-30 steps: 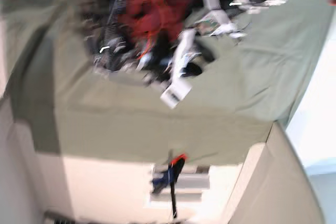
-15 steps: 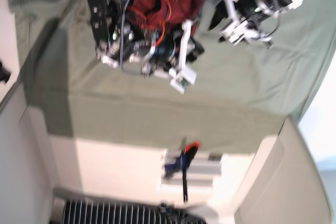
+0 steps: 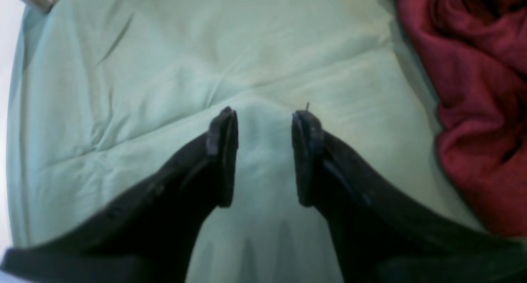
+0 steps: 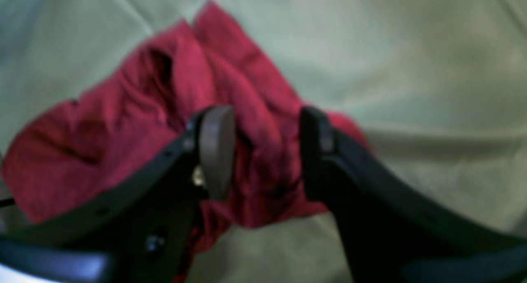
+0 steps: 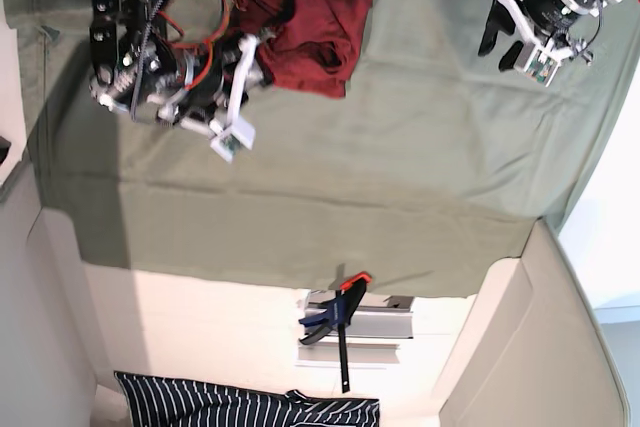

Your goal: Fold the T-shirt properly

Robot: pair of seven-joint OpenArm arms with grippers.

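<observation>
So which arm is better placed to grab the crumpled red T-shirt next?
Right, probably. The right gripper is open at the crumpled red T-shirt; the left gripper is open over green table cloth, the shirt off to one side.

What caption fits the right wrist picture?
Open right gripper poised over the crumpled red T-shirt on green cloth.

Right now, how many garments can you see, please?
2: a red shirt crumpled at the top of the base view, a striped one at its bottom edge, partly cut off.
</observation>
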